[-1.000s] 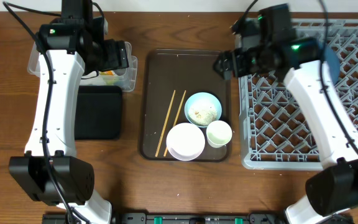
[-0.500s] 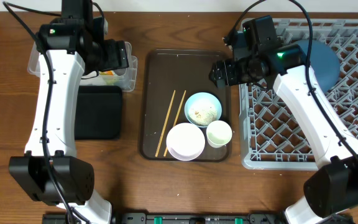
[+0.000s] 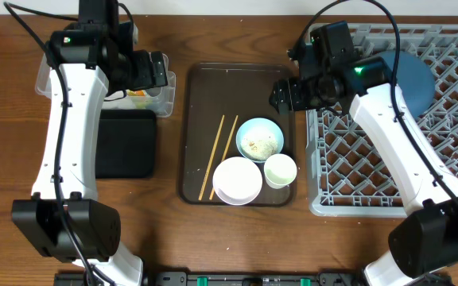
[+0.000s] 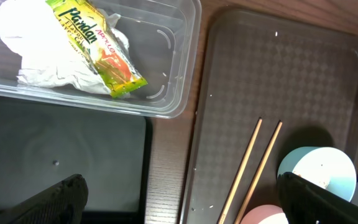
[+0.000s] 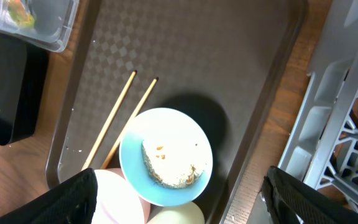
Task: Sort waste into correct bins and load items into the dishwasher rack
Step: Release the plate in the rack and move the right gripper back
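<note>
The clear tub (image 4: 166, 68) holds the crumpled napkin (image 4: 36, 62) and the yellow-green wrapper (image 4: 98, 46). My left gripper (image 4: 185, 202) hangs open and empty above that tub. On the brown serving tray (image 3: 205, 87) lie the chopsticks (image 3: 219, 155), a light blue bowl (image 5: 132, 168) with rice scraps (image 5: 169, 163), a white bowl (image 3: 238, 180) and a pale green cup (image 3: 280, 170). My right gripper (image 5: 179, 199) is open and empty above the light blue bowl. The dark blue plate (image 3: 412, 79) stands in the grey rack (image 3: 372, 167).
The rack's left wall (image 5: 328, 118) runs close along the serving tray's right edge. The black tray sits directly in front of the clear tub on the wooden table (image 3: 6, 151).
My right arm has come down a little over the serving tray, with the dark blue plate still in the rack. The left arm has stayed in place.
</note>
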